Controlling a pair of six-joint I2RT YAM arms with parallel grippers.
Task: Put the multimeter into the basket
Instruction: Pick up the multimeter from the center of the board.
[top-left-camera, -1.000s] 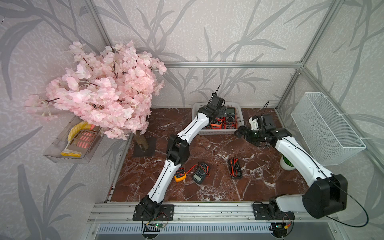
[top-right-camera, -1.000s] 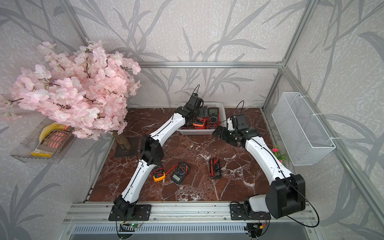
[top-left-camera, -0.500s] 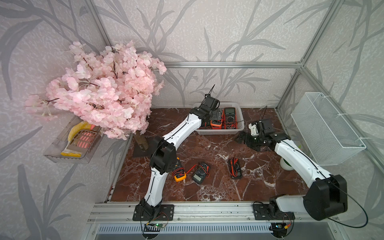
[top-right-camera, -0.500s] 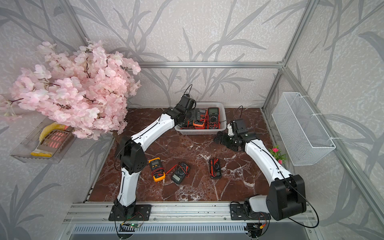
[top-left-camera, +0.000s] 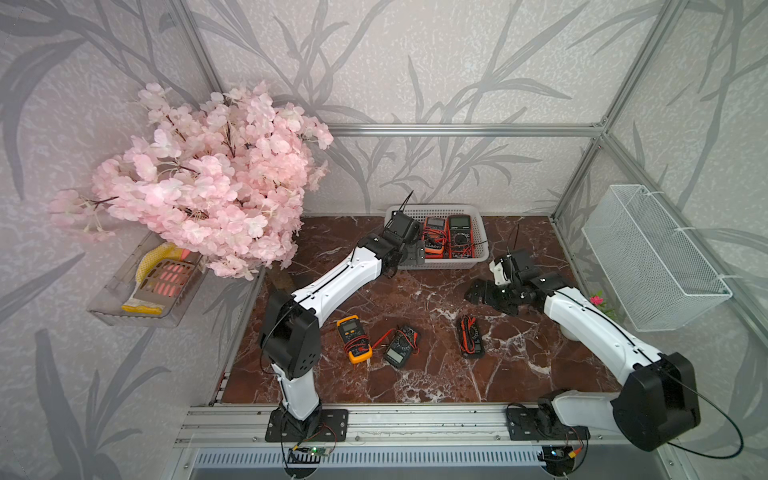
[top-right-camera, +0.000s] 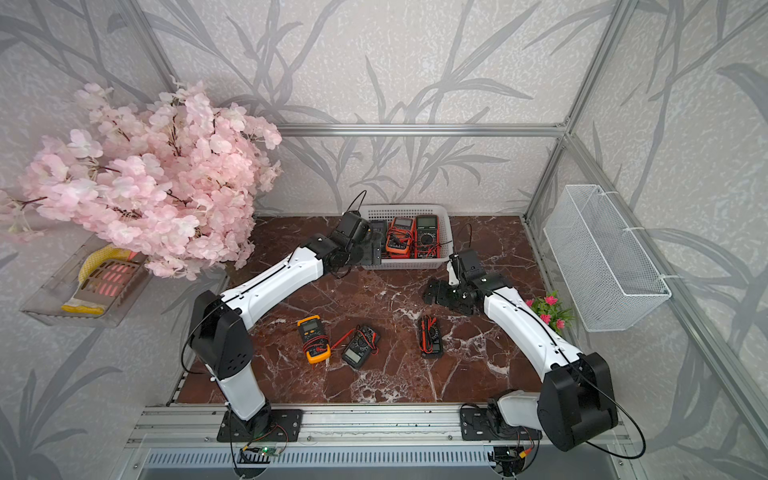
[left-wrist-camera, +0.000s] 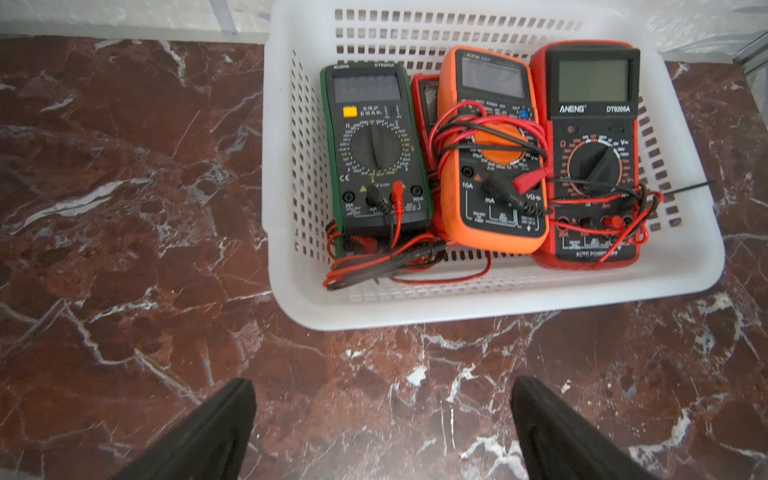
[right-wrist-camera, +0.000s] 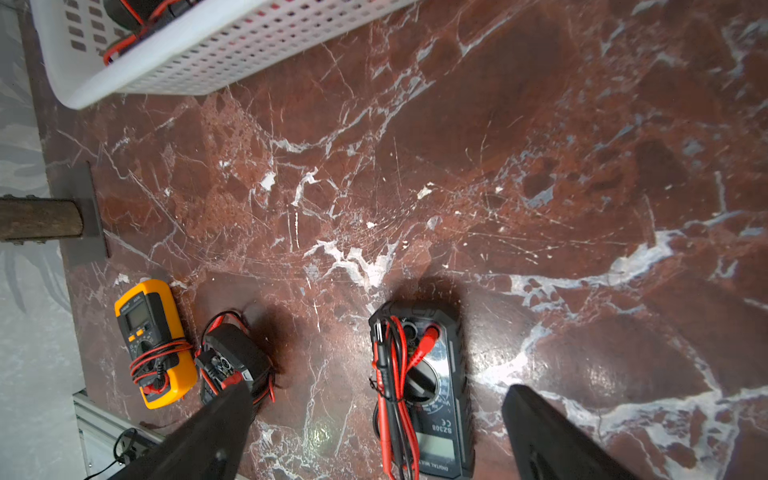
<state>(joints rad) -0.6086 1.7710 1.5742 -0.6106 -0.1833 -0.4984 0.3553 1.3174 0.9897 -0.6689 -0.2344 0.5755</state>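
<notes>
Now that the left gripper (left-wrist-camera: 380, 386), which was reaching into the basket (left-wrist-camera: 498, 309) a second ago, hangs over the marble table (left-wrist-camera: 124, 208) just in front of the near rim with its jaws spread wide and empty, one delivery looks finished. Over the same second the right gripper (right-wrist-camera: 378, 390) has drawn away from the basket's corner toward the middle of the table. Its jaws are likewise apart with nothing between them, and it faces the slim black multimeter (right-wrist-camera: 424, 374), probably the next pick. Four meters lie inside the basket: the green-cased multimeter (left-wrist-camera: 376, 153), the orange multimeter (left-wrist-camera: 492, 158), the red multimeter (left-wrist-camera: 592, 158) and a half-hidden red multimeter (left-wrist-camera: 426, 99) between green and orange. Three wait on the table: the slim black one, the yellow multimeter (right-wrist-camera: 153, 345) and the small black multimeter (right-wrist-camera: 232, 353).
</notes>
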